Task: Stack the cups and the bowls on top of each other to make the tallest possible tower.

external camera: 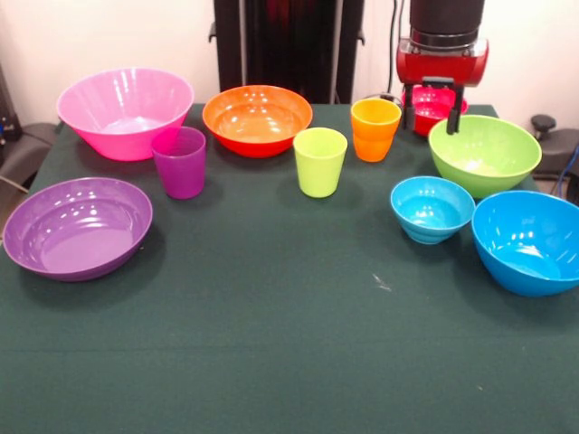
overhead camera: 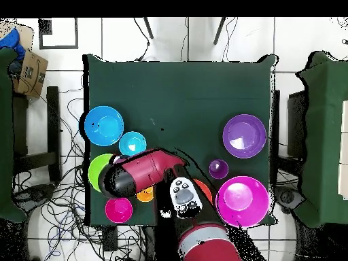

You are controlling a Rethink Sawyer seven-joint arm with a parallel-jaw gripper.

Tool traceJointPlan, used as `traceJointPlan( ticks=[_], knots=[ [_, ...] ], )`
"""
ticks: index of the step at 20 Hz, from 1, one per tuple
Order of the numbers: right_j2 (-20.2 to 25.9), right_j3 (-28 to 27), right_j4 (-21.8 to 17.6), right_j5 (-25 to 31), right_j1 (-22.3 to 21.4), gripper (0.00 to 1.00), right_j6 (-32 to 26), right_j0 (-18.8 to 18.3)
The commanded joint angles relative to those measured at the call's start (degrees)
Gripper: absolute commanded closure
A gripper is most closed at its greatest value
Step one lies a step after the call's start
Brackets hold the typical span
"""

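My gripper [external camera: 431, 116] hangs open high over the left edge of the lime green bowl, in front of the small red bowl [external camera: 432, 106] at the back right, its two dark fingers [external camera: 452, 117] standing apart well above the bowls. The orange cup [external camera: 375, 128] is just left of it, then the lime green cup [external camera: 320, 161] and the purple cup [external camera: 180, 161]. The lime green bowl [external camera: 484, 154], small light blue bowl [external camera: 431, 209] and big blue bowl [external camera: 529, 240] sit on the right. The orange bowl [external camera: 258, 118], pink bowl [external camera: 125, 110] and shallow purple bowl [external camera: 77, 226] sit on the left. All stand apart and upright.
In the overhead view the red arm [overhead camera: 146, 173] covers the lime green cup and part of the lime green bowl [overhead camera: 97, 170]. The green table [external camera: 289, 344] has open cloth along its front half. Chairs and cables surround the table.
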Motion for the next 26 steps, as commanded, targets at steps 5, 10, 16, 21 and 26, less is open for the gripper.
traceJointPlan(
  ticks=[5,10,16,21,26],
  knots=[
    [8.5,-0.6,-7.6,6.2,1.6,0.0,-14.0,-2.2],
    [9.4,-0.9,-8.7,6.5,1.7,0.0,-13.5,-1.5],
    [10.8,-2.2,-9.0,8.0,2.3,0.0,-12.9,-0.9],
    [12.0,-3.8,-7.0,12.7,1.2,0.0,-13.3,-1.4],
    [13.1,-6.4,-5.9,16.1,1.9,0.0,-13.8,-3.1]
  ],
)
